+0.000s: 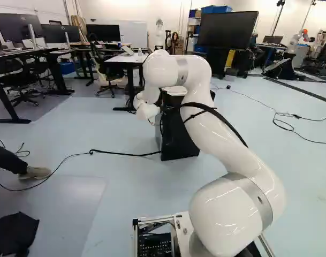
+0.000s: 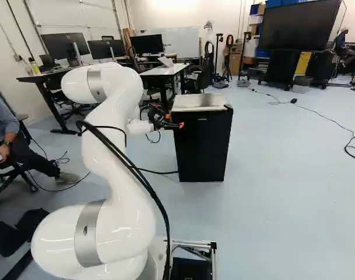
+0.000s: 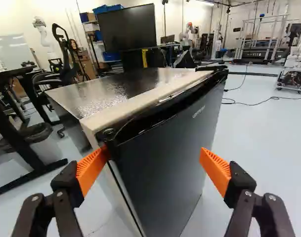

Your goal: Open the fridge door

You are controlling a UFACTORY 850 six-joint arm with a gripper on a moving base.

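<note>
"How is the curved white arm looking?"

"Smooth and glossy; its round grey bands are gleaming like metal."

"And at twelve o'clock?"

"The boxy black fridge is showing a smooth, low-sheen flat door; its silver top is shining glossily."

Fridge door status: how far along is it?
Done: arm is at the fridge, gripper open by the top corner of the door.
In hand: apparently lining up; one orange pad sits at the door's side edge.
Left: door looks closed, so all the opening.
</note>
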